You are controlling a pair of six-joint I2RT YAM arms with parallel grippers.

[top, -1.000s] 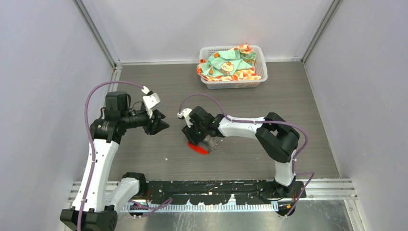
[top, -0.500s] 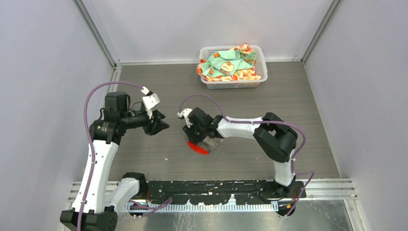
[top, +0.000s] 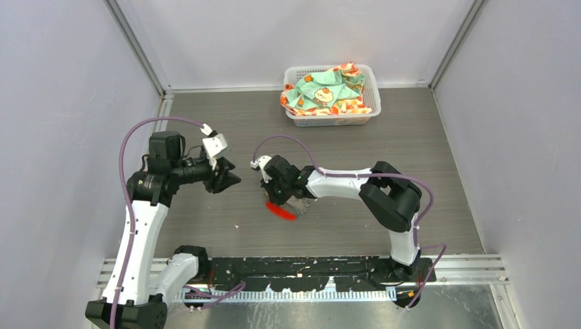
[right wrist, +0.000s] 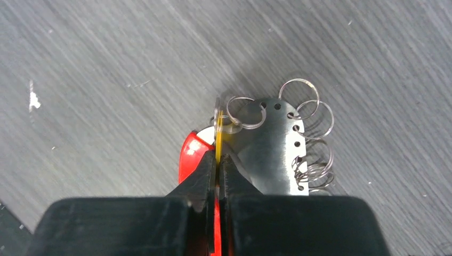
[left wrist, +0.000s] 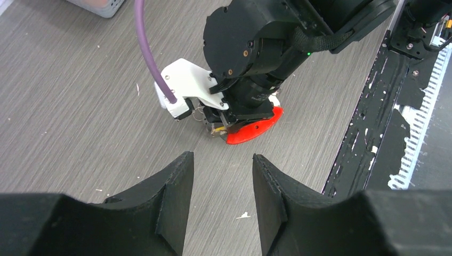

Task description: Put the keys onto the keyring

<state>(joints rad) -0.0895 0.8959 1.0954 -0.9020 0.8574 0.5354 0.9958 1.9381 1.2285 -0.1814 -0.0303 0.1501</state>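
The keyring is a flat metal plate [right wrist: 272,146] with several thin wire rings [right wrist: 314,114] along its edge, and it lies on a red tag [right wrist: 191,154]. My right gripper [right wrist: 218,160] is shut on the yellow-tagged key [right wrist: 218,133], held edge-on over the plate next to one ring. In the top view this gripper [top: 277,197] points down at the red tag [top: 282,211]. My left gripper [left wrist: 223,160] stands open and empty above bare table, a short way from the red tag [left wrist: 255,130]. No blue-tagged key shows.
A white basket [top: 374,103] of patterned cloth stands at the back of the table. Grey walls close in both sides. A black rail [top: 308,267] runs along the near edge by the arm bases.
My right gripper has shut on the yellow tag and shifted slightly left over the keyring. The left arm has not moved.
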